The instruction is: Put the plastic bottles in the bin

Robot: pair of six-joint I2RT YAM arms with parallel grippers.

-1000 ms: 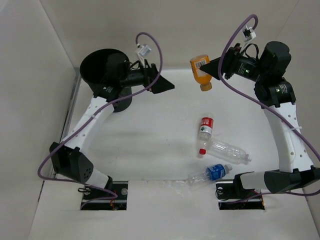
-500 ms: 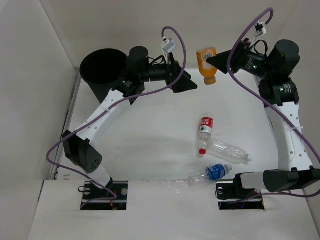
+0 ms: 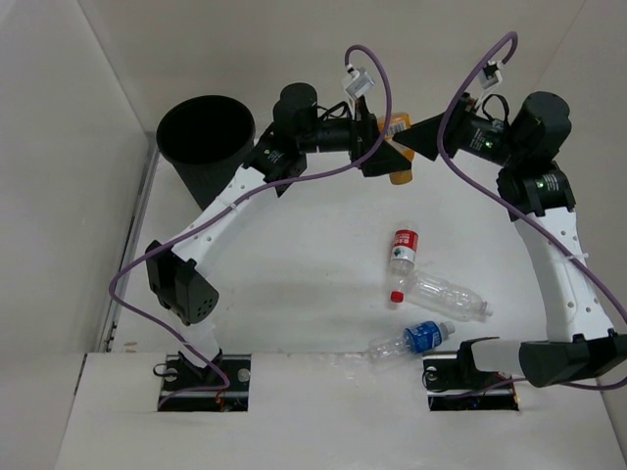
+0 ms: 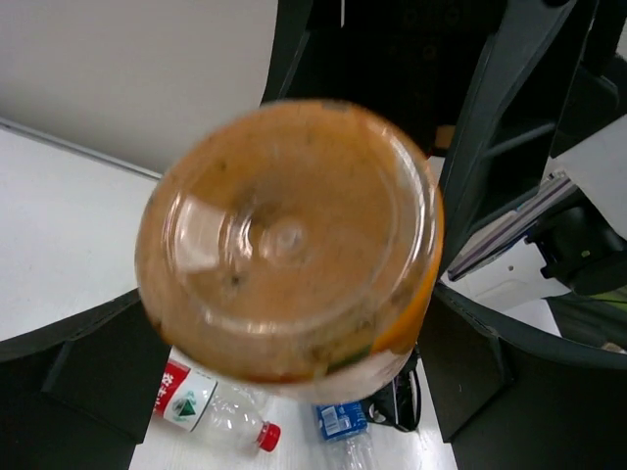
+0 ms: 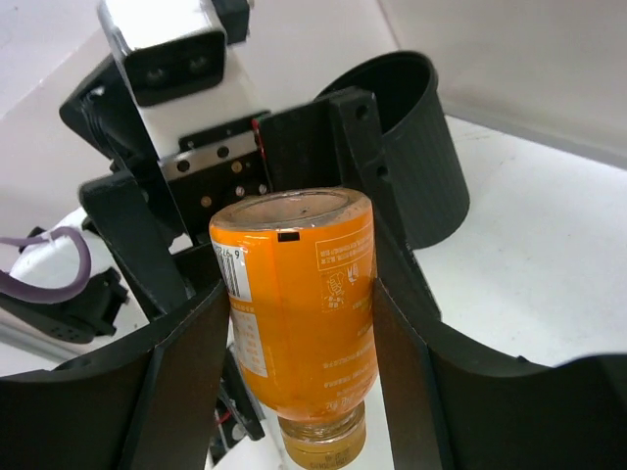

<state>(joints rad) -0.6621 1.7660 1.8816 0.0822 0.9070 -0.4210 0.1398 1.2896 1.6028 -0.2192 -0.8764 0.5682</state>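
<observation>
Right gripper (image 5: 294,328): jaws clenched on orange bottle (image 5: 299,304), cap down.
Left gripper (image 3: 377,157): jaws spread wide, facing its side.
Label: barcode (image 5: 238,277); print unreadable.

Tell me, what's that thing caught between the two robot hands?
The orange bottle, cap down. The right hand grips its sides; the left hand is open around its lower part. Both wrist views show it, the top view only partly.

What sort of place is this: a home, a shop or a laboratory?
Most likely a robotics laboratory test bench. A left arm and a right arm are bolted at the edge of a white table, boxed in by plain white walls. The only props are a black bin and plastic bottles.
</observation>
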